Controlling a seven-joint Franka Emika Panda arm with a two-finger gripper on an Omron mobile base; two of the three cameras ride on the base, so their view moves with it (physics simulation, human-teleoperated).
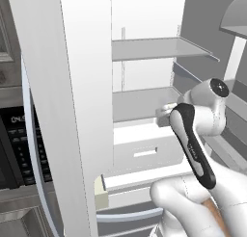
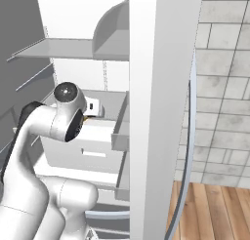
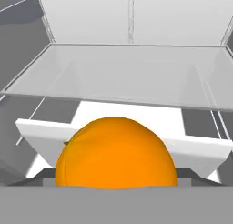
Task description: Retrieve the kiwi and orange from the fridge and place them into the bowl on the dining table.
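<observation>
The orange [image 3: 116,152] is a bright, smooth ball that bulges up from the bottom middle of the hand view, very close to the camera and covering the fingertips. My gripper [image 2: 93,109] reaches into the open fridge [image 1: 144,48] at the level of the lower shelf, above the white drawers, and its jaws are closed on the orange. From the left base camera the hand [image 1: 166,107] shows just past the arm's dark-banded link. The kiwi, the bowl and the dining table are out of view.
The open fridge doors [image 1: 72,111] [image 2: 161,88] stand close on both sides of the arm. A glass shelf [image 3: 127,77] lies ahead of the hand, a white drawer [image 1: 140,151] below it. A dark appliance panel [image 1: 19,144] is at the left, a tiled wall [image 2: 219,88] at the right.
</observation>
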